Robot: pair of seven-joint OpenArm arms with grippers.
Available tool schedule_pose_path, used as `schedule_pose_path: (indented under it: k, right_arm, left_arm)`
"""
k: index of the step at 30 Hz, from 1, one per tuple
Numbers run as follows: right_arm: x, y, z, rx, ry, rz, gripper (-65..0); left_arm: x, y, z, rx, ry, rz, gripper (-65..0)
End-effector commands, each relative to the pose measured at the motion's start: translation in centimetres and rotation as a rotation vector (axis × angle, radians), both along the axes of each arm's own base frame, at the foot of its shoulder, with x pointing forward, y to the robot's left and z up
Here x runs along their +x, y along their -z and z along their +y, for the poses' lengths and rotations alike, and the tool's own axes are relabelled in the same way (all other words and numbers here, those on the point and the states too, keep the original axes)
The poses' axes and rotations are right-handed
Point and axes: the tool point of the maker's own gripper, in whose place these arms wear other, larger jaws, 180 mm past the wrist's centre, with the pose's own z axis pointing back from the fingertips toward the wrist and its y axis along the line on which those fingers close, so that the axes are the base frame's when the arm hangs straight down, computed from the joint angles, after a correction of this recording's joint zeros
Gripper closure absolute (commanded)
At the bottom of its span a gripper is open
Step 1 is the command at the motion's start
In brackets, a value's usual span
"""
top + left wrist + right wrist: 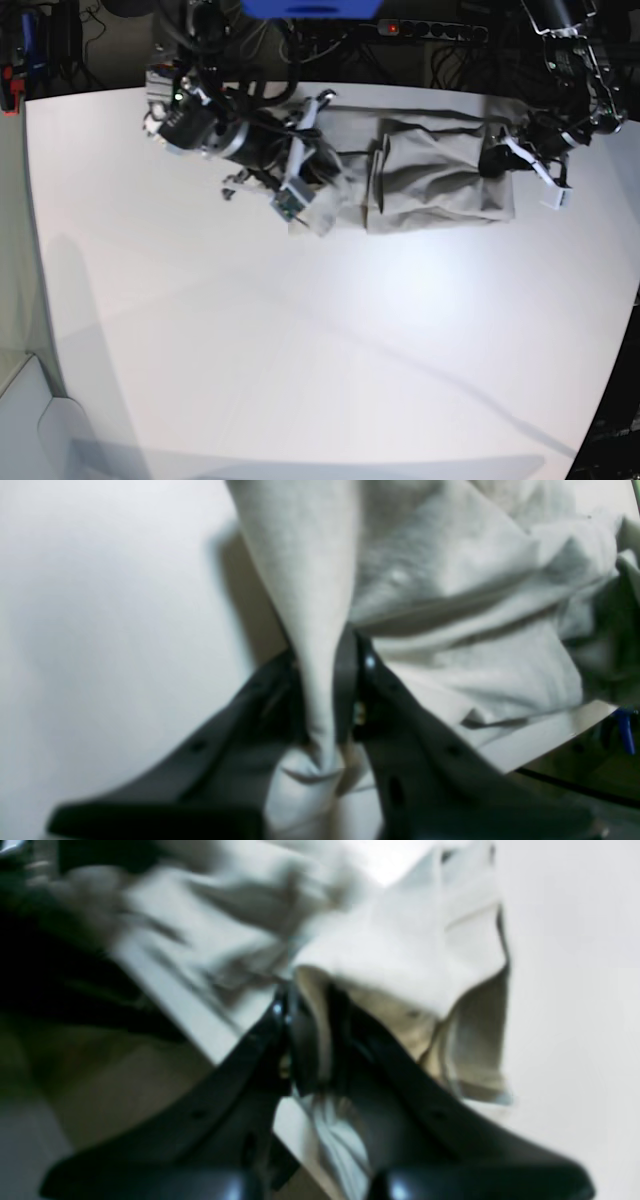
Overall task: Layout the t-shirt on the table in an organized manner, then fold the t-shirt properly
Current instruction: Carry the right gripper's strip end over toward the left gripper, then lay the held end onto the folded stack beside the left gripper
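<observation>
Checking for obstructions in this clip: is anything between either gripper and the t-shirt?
Nothing visible. The left gripper and the right gripper are each shut directly on a fold of the t-shirt, which lies stretched between them at the far edge of the table.

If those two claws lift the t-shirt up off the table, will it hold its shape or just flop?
Probably flop. The t-shirt is already creased and bunches into a narrow pleat where the left gripper pinches it, so it looks soft. It likely sags between the left and the right gripper. It seems light; thin folds stand up by themselves on the table.
</observation>
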Motion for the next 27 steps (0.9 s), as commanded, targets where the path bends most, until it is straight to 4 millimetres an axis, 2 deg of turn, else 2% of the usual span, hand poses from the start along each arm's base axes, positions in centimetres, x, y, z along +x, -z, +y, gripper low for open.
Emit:
schedule_pose_path:
  k: [1, 3, 6, 13, 17, 23, 27]
  right_arm:
    - [0.4, -1.8, 1.6, 0.059, -0.028, -0.052, 0.0]
    - [0.3, -3.0, 3.6, 0.075, -0.095, -0.089, 0.0]
    - [-0.1, -3.3, 5.9, 0.088, -0.175, -0.098, 0.0]
    - [0.3, -2.0, 9.1, 0.107, -0.279, -0.081, 0.0]
    - [1.9, -1.2, 9.7, 0.102, -0.292, -0.074, 0.0]
    - [4.7, -3.0, 9.7, 0.081, -0.300, -0.151, 0.0]
    - [4.2, -3.7, 11.3, 0.076, -0.364, -0.178, 0.0]
  left_arm:
    - [-0.7, 0.6, 0.6, 0.046, 0.022, 0.045, -0.1]
    - [-0.6, 0.5, 0.6, 0.043, 0.020, 0.041, -0.1]
    - [-0.6, 0.6, 0.1, 0.034, 0.019, 0.042, -0.1]
    - [-0.7, 0.8, -0.5, 0.019, 0.018, 0.045, -0.1]
    - [-1.0, 1.1, -1.1, 0.007, 0.018, 0.052, -0.1]
    - [-1.2, 1.3, -1.3, 0.002, 0.019, 0.058, -0.1]
    - [-1.2, 1.3, -1.3, 0.002, 0.019, 0.058, -0.1]
